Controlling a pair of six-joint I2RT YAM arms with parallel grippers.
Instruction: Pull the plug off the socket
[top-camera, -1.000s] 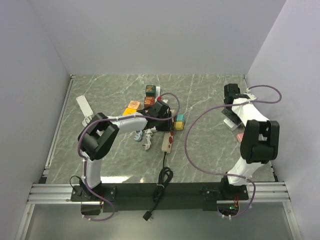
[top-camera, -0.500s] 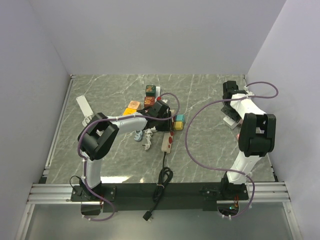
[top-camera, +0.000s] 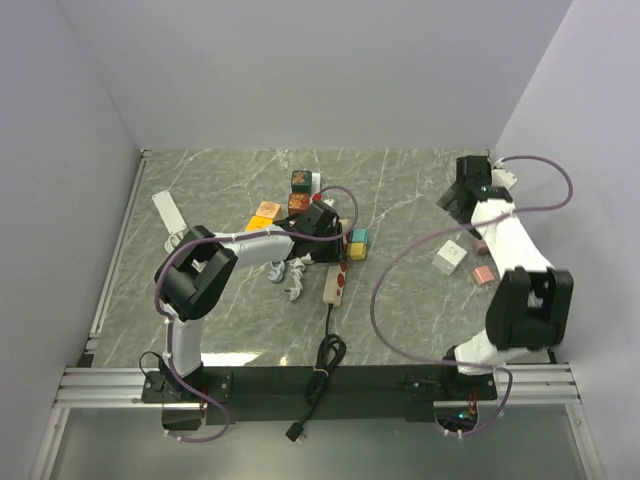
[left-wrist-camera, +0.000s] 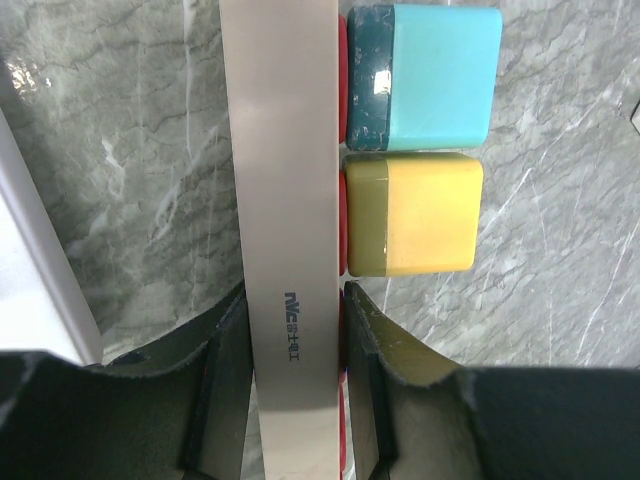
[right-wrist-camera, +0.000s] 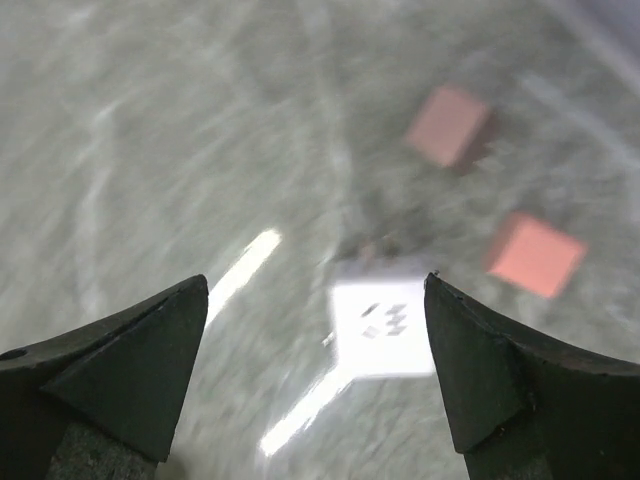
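- The left gripper (left-wrist-camera: 293, 300) is clamped on the beige power strip (left-wrist-camera: 280, 150), one dark finger pressed against each long side of it.
- The strip's long axis runs straight out from between those fingers. In the top view it lies near the middle of the table (top-camera: 240, 320) and points from the gripper toward the near edge. Its black cord (top-camera: 328, 350) trails off the near end into a loose coil.
- A teal block (left-wrist-camera: 430, 75) and a yellow block (left-wrist-camera: 415, 212) sit just beside the strip's red-edged side, one after the other along its length.
- The white plug (top-camera: 450, 256) lies on the table at the right, well apart from the strip and touching neither gripper.
- The right gripper (right-wrist-camera: 315, 283) hangs above the table with its fingers spread wide and nothing between them. In its wrist view the plug (right-wrist-camera: 385, 325) sits below the gap, nearer the right finger.
- The plug looks squarish, with small dark marks on its upper face. That view is blurred, so I cannot tell its long axis or which way it points.
- Two pink blocks (right-wrist-camera: 449, 124) (right-wrist-camera: 535, 254) lie near the plug, apart from it.
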